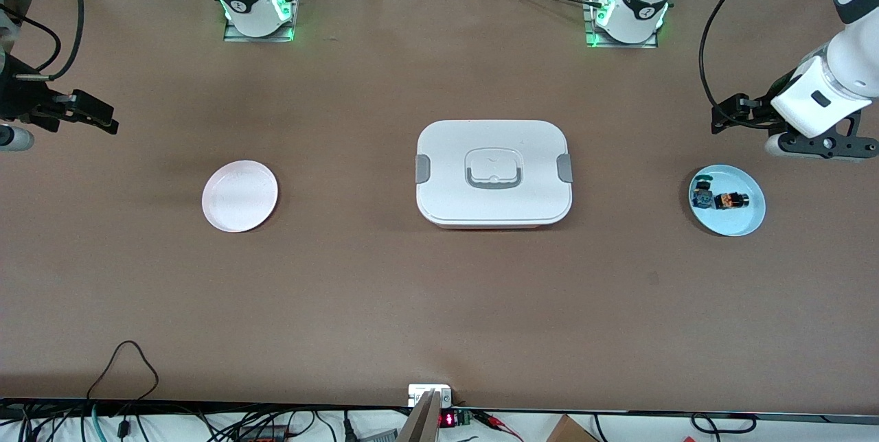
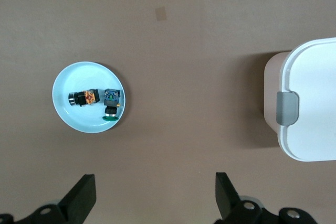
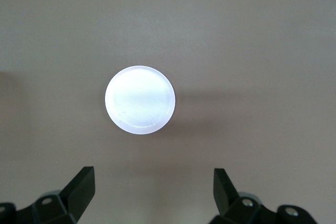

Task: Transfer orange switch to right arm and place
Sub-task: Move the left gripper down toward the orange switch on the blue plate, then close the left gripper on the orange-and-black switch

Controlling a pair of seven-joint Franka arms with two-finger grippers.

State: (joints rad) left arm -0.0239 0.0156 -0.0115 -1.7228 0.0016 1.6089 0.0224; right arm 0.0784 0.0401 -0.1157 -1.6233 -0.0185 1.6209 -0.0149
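Brown bench [image 1: 384, 291], nothing lifted yet: the orange switch [image 1: 728, 200] lies on its side in the blue plate [image 1: 747, 222] at the left arm's end, beside a blue-green switch [image 1: 702, 194]. Left gripper [image 2: 155, 192] hovers nearby, jaws wide; it must descend first. Right gripper [image 3: 154, 191] waits wide over the pink plate [image 1: 240, 195].

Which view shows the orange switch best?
The left wrist view: the tiny black push-button orange switch lies on its side in the round light-blue plate, beside the blue-green switch, unobstructed. The front view shows it only as a small speck. The right wrist view misses it.
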